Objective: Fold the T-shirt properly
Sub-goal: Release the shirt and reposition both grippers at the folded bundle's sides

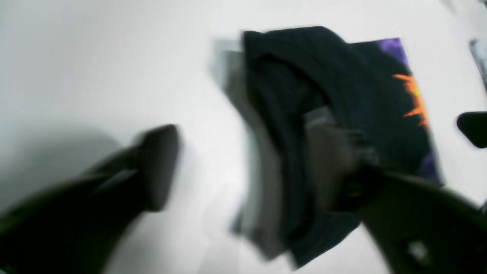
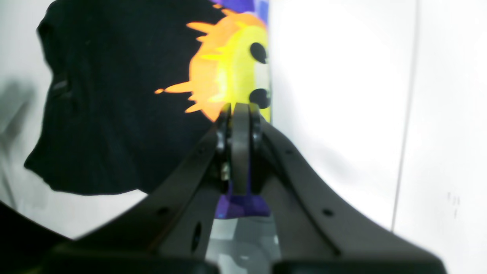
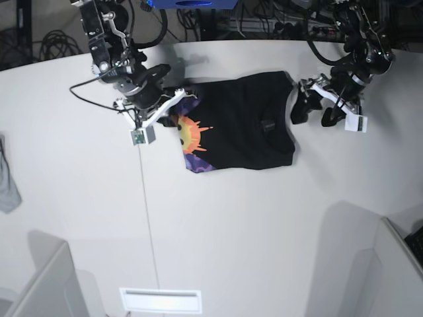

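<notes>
The T-shirt lies folded on the white table, black side up, with the orange-yellow sun face print on purple showing at its left end. My right gripper is shut at that printed edge; in the right wrist view its closed fingers sit on the sun print and seem to pinch the cloth. My left gripper is open just off the shirt's right edge. The left wrist view is blurred: the jaws stand wide apart, with one finger over the rumpled black cloth.
A small grey cloth lies at the table's far left edge. A thin seam runs down the table from the right gripper. Cables and gear crowd the back. White panels stand at the front corners.
</notes>
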Motion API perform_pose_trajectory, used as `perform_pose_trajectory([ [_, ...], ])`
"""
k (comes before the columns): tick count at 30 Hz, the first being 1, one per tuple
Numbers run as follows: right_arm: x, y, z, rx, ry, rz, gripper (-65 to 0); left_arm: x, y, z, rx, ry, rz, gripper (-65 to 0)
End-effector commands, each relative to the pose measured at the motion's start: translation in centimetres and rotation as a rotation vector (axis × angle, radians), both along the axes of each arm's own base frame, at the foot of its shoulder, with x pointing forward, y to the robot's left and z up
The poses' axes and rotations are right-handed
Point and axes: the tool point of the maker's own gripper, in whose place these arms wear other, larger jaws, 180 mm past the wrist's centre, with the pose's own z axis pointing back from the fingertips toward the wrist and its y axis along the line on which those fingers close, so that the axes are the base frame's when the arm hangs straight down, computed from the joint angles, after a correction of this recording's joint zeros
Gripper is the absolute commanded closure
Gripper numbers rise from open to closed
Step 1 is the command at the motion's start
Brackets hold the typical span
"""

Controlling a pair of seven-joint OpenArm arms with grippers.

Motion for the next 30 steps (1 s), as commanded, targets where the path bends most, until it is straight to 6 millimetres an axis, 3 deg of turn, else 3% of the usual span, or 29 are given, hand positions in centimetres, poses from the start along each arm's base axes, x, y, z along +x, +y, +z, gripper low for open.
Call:
perform_pose_trajectory([
  [1,0.5,-0.4,0.9,-0.004,-0.04,0.002,0.0,0.9,-0.6,0.7,-0.026,-0.04,-0.006,-60.1],
  [11,-0.4,-2.5,0.3,-0.05,-0.072,-0.012,0.0,3.0,-6.9,-3.9,-0.184,0.07,-0.12,-61.5],
  [16,-0.3,-5.3,0.1,-0.075,-0.069,-0.092,0.0,3.2,-7.1,-6.0,-0.24,0.16,-0.039,-59.1],
  [18,-0.2,-6.6,0.1,-0.09,-0.069,-0.124,0.0,3.1,-6.9,-6.4,-0.245,0.184,-0.01,-51.0],
  [22,0.1,-9.0,0.2,-0.113,-0.075,-0.191,0.0,2.7,-8.1,-7.1,-0.224,0.234,-0.045,-26.5],
  [26,0.2,-10.2,0.3,-0.123,-0.078,-0.223,0.0,2.5,-9.1,-7.9,-0.16,0.279,-0.095,-3.8],
  [27,0.2,-10.2,0.3,-0.123,-0.078,-0.223,0.0,2.6,-9.3,-7.9,-0.149,0.281,-0.108,0.0],
  [30,0.2,-10.3,0.4,-0.124,-0.078,-0.224,0.0,2.6,-9.6,-8.2,-0.108,0.296,-0.134,0.0],
])
